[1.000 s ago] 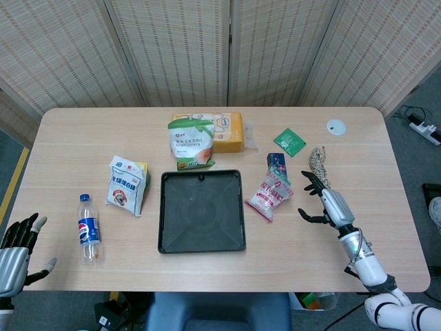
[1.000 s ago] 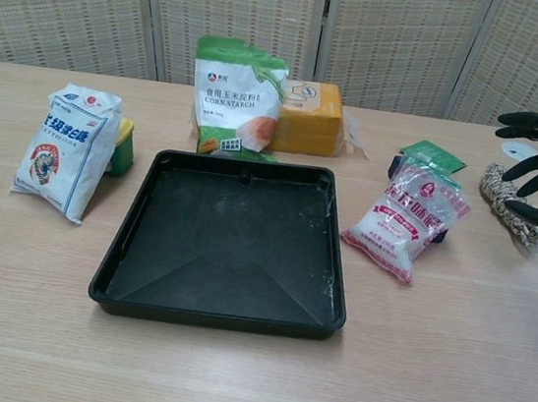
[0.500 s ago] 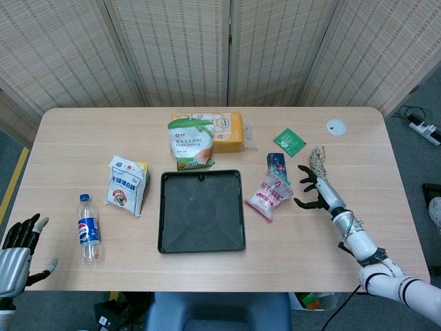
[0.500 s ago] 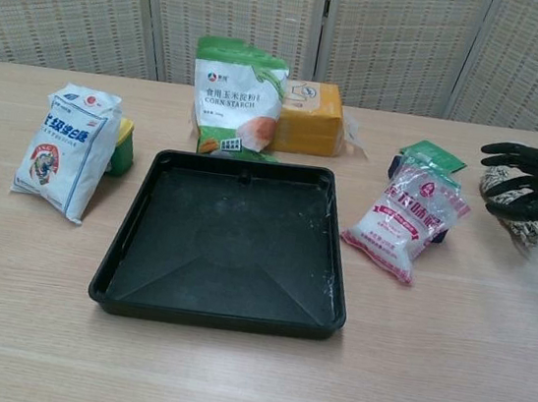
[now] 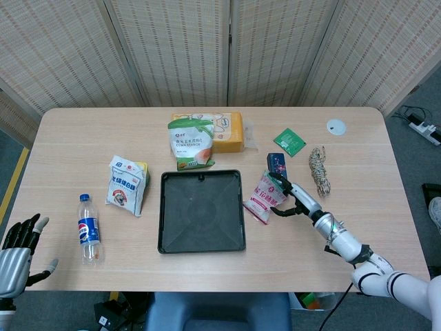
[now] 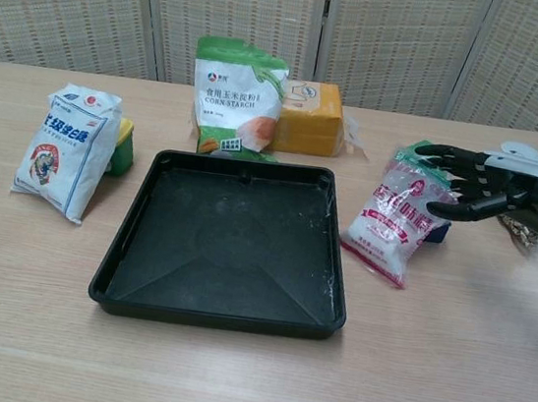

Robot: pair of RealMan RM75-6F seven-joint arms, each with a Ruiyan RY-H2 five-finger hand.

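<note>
Pink and white, the snack packet [image 5: 265, 196] lies on the pale wood worktop [image 5: 386, 179] just right of the black tray [image 5: 202, 211], which serves as landmark throughout. From the head view, the right hand [image 5: 293, 198] reaches in from the tray's right, its dark fingers [image 5: 278, 183] spread across the packet's right edge and touching it — whether they actually clamp the packet I cannot tell. Just behind the packet stands a small dark blue box [image 5: 278, 163], and a coil of twine [image 5: 318, 170] lies further right of the tray. A green sachet [image 5: 289, 142] and a white disc [image 5: 336, 126] sit beyond, to the tray's far right. Behind the tray stands a green corn starch bag [image 5: 190, 143] with an orange package [image 5: 220, 131] behind it. Left of the tray lie a white flour bag [image 5: 127, 183] and, further left, a cola bottle [image 5: 88, 229]. The left hand [image 5: 15, 255] hangs off the worktop's near left corner, well apart from the tray, fingers released and holding nothing.

From the chest view, the right hand [image 6: 494, 186] comes in from the tray's [image 6: 228, 245] right — its fingers [image 6: 441, 152] splayed over the upper right corner of the snack packet [image 6: 396, 218], thumb against the packet's side. The corn starch bag [image 6: 236, 98] stands upright behind the tray, and the flour bag [image 6: 66, 149] leans to its left.
</note>
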